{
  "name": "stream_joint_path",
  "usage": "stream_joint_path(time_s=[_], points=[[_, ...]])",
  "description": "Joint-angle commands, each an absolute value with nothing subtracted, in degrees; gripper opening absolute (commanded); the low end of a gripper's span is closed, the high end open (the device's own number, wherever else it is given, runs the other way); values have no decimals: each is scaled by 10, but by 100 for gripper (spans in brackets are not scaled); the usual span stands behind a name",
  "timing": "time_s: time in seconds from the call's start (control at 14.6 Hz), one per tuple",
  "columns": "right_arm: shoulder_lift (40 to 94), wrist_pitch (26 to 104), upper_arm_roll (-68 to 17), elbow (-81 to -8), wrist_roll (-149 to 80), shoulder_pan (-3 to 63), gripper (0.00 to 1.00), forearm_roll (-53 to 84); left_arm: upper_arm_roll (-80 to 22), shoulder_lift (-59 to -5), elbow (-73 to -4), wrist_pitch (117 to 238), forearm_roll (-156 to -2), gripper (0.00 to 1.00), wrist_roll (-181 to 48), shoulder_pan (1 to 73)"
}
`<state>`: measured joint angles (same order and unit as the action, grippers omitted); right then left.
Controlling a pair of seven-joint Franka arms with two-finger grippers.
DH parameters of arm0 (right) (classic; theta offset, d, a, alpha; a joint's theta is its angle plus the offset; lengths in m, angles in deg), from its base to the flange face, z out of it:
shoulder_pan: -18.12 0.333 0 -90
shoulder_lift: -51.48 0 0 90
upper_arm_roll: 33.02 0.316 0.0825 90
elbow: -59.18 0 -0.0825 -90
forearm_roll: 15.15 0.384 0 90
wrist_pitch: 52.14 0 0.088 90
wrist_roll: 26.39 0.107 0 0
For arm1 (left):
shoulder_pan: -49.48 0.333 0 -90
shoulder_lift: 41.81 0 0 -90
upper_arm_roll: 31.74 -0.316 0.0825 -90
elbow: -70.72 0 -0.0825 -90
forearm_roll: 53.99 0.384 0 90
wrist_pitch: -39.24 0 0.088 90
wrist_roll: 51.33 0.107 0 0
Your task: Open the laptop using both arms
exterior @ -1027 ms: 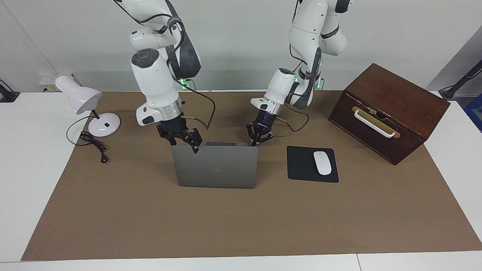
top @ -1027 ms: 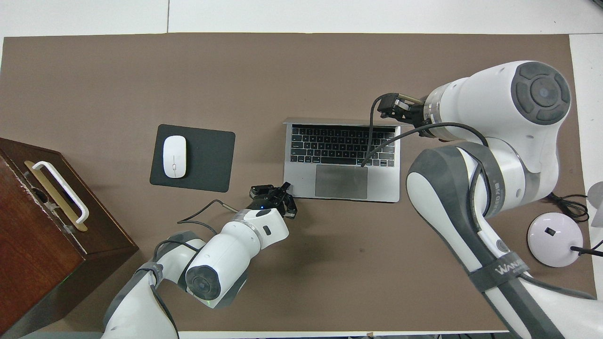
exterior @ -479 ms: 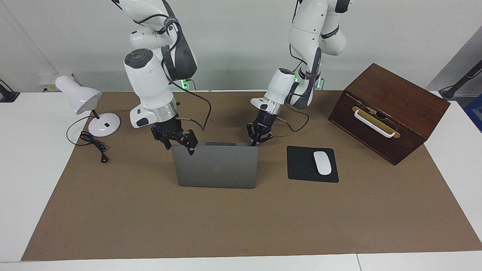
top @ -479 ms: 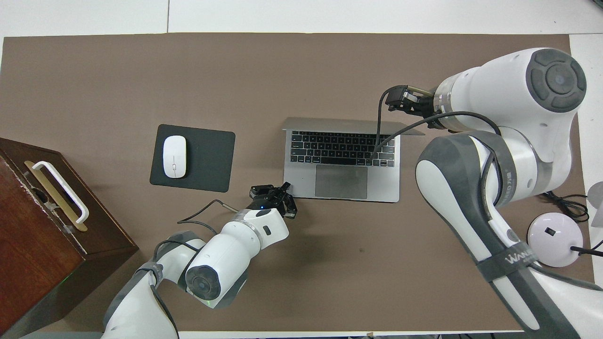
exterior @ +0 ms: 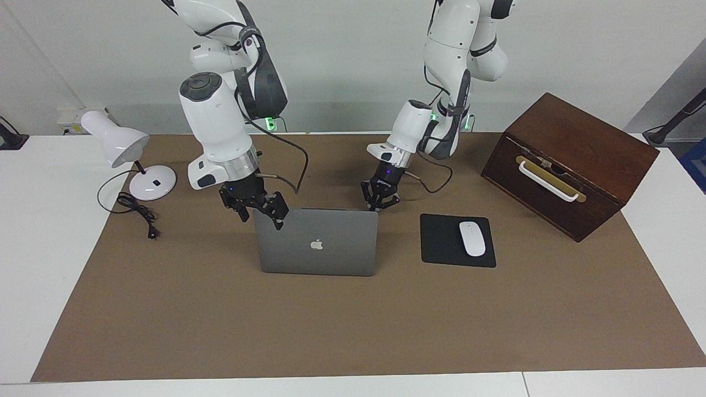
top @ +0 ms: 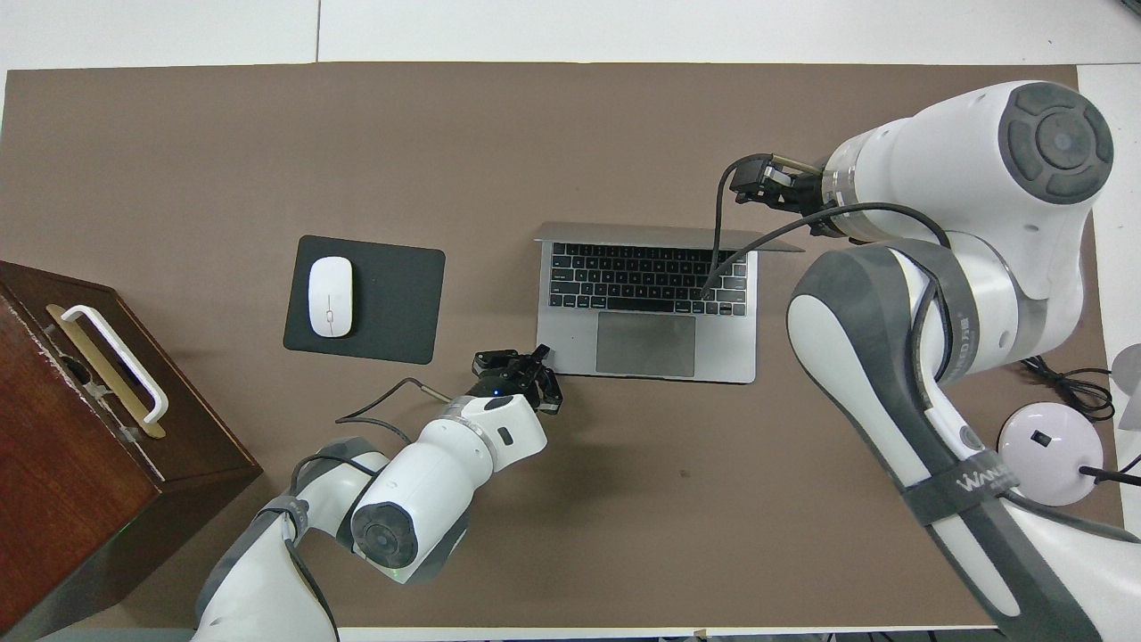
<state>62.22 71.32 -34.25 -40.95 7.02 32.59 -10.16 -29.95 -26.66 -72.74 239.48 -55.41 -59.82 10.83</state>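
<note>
clearly the laptop [exterior: 316,242] is standing open on the desk [exterior: 353,325] between the arms, its lid upright and its keyboard facing the robots. the left pincer [exterior: 380,199] is pressing down, tips together, at the base's near corner, likely pinning it so it cannot lift. the right pincer [exterior: 258,207] is sitting at the lid's top corner, apparently tilting it; its tips are wide apart.

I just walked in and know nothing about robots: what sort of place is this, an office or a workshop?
Probably a robot test lab staged as an office desk: two white robot arms work over a brown mat holding an open laptop, a mouse on its pad, a desk lamp and a wooden box.
</note>
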Motion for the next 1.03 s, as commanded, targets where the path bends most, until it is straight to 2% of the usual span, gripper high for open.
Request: stream_joint_path(time_s=[0.0, 0.27, 0.55, 0.96], points=[[644, 679, -336, -366, 37, 303, 100, -114, -299, -247, -714, 2400, -553, 0, -599, 108], [655, 646, -336, -337, -19, 284, 100, -114, -299, -247, -714, 2400, -554, 0, -600, 108], [678, 591, -337, -277, -83, 261, 100, -120, -299, -247, -714, 2400, -554, 0, -601, 108], [659, 485, -339, -243, -242, 201, 100, -143, -299, -247, -714, 2400, -554, 0, -602, 108]])
